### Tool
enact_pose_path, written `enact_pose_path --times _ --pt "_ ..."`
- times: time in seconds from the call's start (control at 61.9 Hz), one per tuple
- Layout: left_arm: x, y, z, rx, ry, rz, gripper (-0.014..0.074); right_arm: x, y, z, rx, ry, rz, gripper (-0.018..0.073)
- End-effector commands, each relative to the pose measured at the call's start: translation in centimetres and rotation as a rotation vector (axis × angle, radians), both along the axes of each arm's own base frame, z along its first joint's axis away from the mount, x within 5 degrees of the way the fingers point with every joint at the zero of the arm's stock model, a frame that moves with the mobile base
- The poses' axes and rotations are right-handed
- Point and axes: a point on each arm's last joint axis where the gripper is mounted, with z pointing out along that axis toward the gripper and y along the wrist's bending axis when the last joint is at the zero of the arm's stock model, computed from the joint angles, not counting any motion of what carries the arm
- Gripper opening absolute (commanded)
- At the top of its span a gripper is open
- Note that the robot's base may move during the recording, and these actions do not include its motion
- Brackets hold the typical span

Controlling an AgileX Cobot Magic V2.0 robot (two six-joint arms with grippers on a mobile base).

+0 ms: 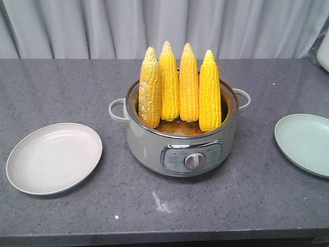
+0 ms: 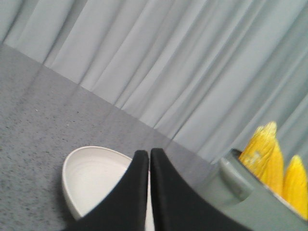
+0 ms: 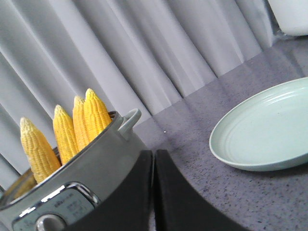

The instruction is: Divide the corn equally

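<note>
My left gripper (image 2: 148, 154) has its two black fingers pressed together with nothing between them. It points level toward the white plate (image 2: 91, 173), short of it. My right gripper (image 3: 154, 155) is likewise closed on nothing, short of the gap between the pot (image 3: 106, 159) and the pale green plate (image 3: 269, 130) and facing it.

All the corn (image 1: 180, 87) is in the grey-green pot (image 1: 149, 149) at the middle of the counter. Four cobs stand upright, tips up, side by side along the back of it. The leftmost cob (image 1: 149, 90) is paler than the others. Something orange-brown shows at their feet, though I cannot make out what it is.

The white plate lies to my left of the pot and the green plate to my right, both well apart from it, with no cob on either. The pot's dial (image 1: 194, 160) faces the front camera.
</note>
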Motion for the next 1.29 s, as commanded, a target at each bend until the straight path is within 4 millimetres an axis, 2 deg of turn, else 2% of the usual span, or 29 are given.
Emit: enact_pose_path --times 0.0,0.097,0.21,0.356,0.501,0.679,0.76,0.824,0.954,1.277 --pt "-0.3 0.3 0.9 -0.192 -0.127 -0.005 -0.0007 -0.1 -0.3 0.4 0.081 -0.068 -0.027 -0.0002" --pt "-0.5 0.4 1.7 -0.350 -0.188 -0.021 -0.0007 -0.1 -0.4 0.9 0.091 -0.099 -0.035 -0.0002" --pt "-1.0 0.4 3.8 -0.375 -0.235 -0.044 -0.0007 -0.4 -0.3 2.7 0.058 -0.141 -0.031 -0.0002" --pt "-2.2 0.0 7.6 -0.230 -0.252 -0.057 -0.0007 -1.1 0.0 6.8 -0.016 -0.143 0.003 -0.0002" --pt "-2.7 -0.1 10.7 -0.131 -0.159 -0.042 -0.0007 -1.0 0.4 10.8 -0.171 -0.063 0.027 -0.0002" --pt "-0.9 -0.4 13.3 0.076 -0.016 -0.036 -0.0007 1.4 0.9 14.7 -0.438 0.085 0.084 -0.0002" --pt "0.4 -0.7 14.2 0.130 0.024 -0.064 -0.0007 2.9 1.2 16.1 -0.504 0.135 0.126 -0.0002" --pt "1.2 -0.9 14.7 0.124 0.040 -0.089 -0.0007 3.9 1.3 16.7 -0.527 0.156 0.146 -0.0002" --pt "2.0 -0.9 15.0 0.055 0.021 -0.097 -0.0007 5.3 1.4 16.5 -0.531 0.185 0.153 -0.0002" --pt "2.1 -1.0 14.7 0.067 0.054 -0.111 -0.0005 5.4 1.4 16.3 -0.568 0.195 0.159 0.0001"
